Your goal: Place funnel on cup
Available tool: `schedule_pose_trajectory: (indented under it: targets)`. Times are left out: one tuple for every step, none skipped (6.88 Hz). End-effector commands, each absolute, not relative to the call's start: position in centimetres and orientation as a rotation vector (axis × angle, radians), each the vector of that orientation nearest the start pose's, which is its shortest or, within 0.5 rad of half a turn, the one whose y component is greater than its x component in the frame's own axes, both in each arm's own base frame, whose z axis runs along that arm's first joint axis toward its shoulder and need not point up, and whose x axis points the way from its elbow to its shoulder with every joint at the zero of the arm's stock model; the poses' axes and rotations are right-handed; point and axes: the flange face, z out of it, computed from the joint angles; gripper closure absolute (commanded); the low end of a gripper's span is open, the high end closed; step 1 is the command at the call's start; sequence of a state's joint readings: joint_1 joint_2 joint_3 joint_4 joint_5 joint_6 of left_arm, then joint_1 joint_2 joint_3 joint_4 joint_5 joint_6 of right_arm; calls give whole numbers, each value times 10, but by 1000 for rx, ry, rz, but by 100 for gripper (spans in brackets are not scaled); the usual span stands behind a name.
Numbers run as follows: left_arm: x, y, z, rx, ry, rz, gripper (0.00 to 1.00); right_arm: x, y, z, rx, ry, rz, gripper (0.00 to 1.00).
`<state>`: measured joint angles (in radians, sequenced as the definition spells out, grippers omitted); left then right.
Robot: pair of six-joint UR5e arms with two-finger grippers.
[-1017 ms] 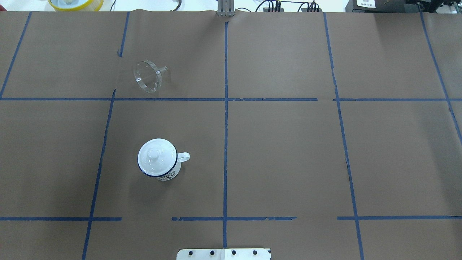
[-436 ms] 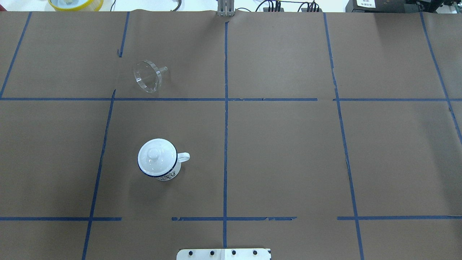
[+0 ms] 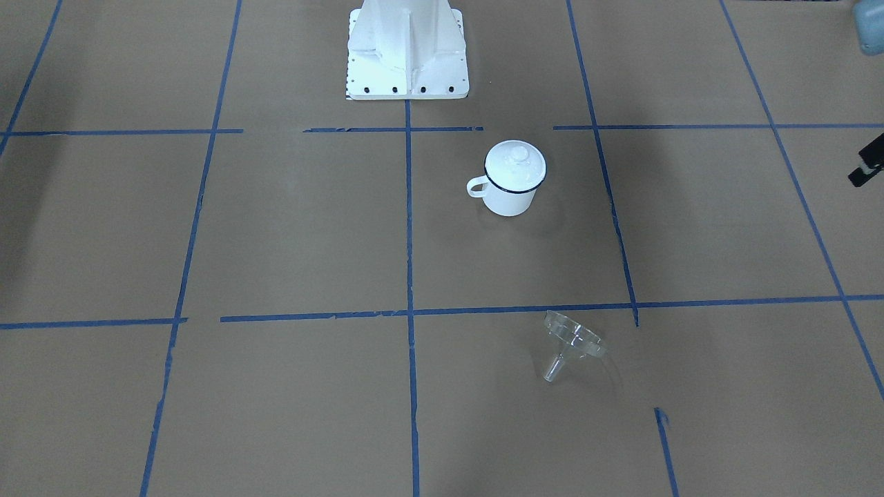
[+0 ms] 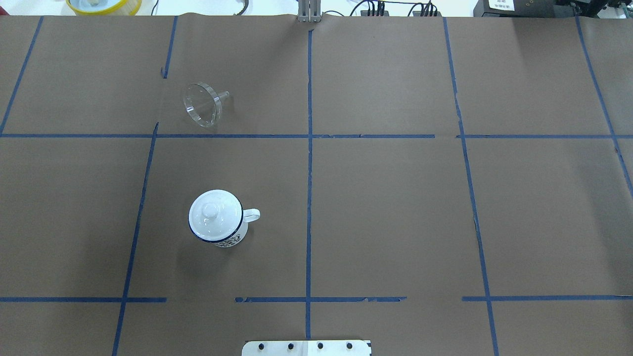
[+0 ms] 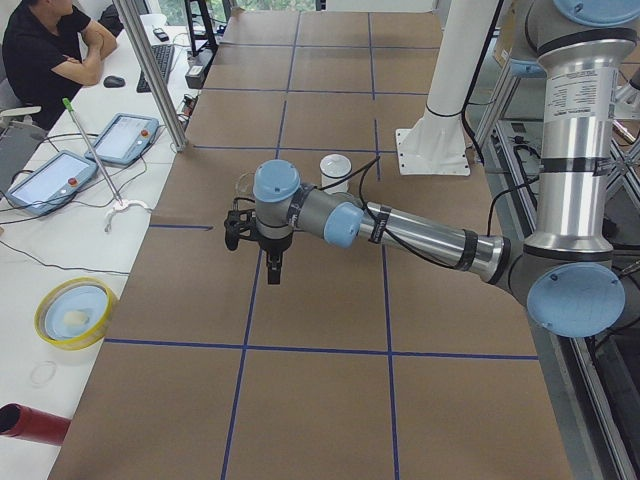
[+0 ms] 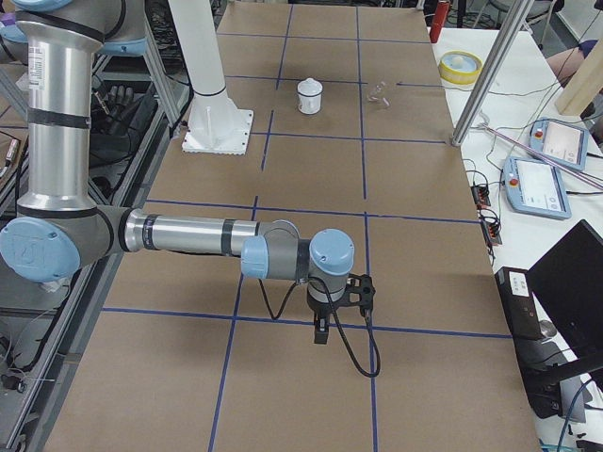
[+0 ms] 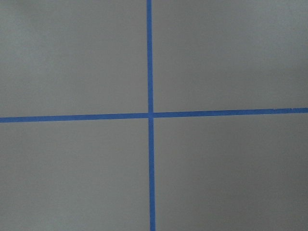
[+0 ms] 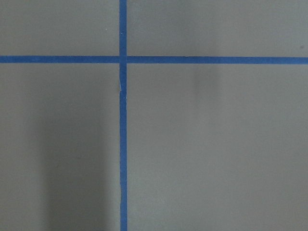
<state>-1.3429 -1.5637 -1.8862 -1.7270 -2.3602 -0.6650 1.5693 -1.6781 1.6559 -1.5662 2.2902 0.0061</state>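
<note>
The clear funnel (image 4: 202,104) lies on its side at the far left of the table, spout pointing right; it also shows in the front view (image 3: 570,342). The white cup (image 4: 222,232) with a dark blue rim stands upright nearer the robot, handle to the right, with a white knobbed lid (image 4: 211,210) on its mouth. It also shows in the front view (image 3: 512,197). My left gripper (image 5: 273,275) hangs over the table's left end, well apart from both. My right gripper (image 6: 321,334) hangs over the right end. I cannot tell whether either is open or shut. Both wrist views show only paper and tape.
Brown paper with blue tape lines covers the table. The robot's white base (image 3: 407,48) stands at the near middle edge. A yellow-rimmed bowl (image 4: 104,5) sits beyond the far left edge. A metal post (image 5: 150,70), control tablets and a seated operator (image 5: 50,45) are beside the table.
</note>
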Motion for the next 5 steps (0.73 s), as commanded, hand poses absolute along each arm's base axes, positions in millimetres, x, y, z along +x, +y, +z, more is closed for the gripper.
schedule_pose_trajectory:
  targets:
    - [162,-500,399,-45,940,-411,0,67,-445,671,-20,-719,11,0]
    - [218,-485,357,-94,956,-486,0,67,-445,670,-19,-719,10,0]
    - [263,-479,318,-131,942,-520,0,67,-445,671,-20,-719,11,0]
    - [303,-477,273,-190,883,-528,0,67,-445,671,-20,-719,11,0]
    - [341,-461,246,-196,847,-548,0,67,-445,671,-20,-719,11,0]
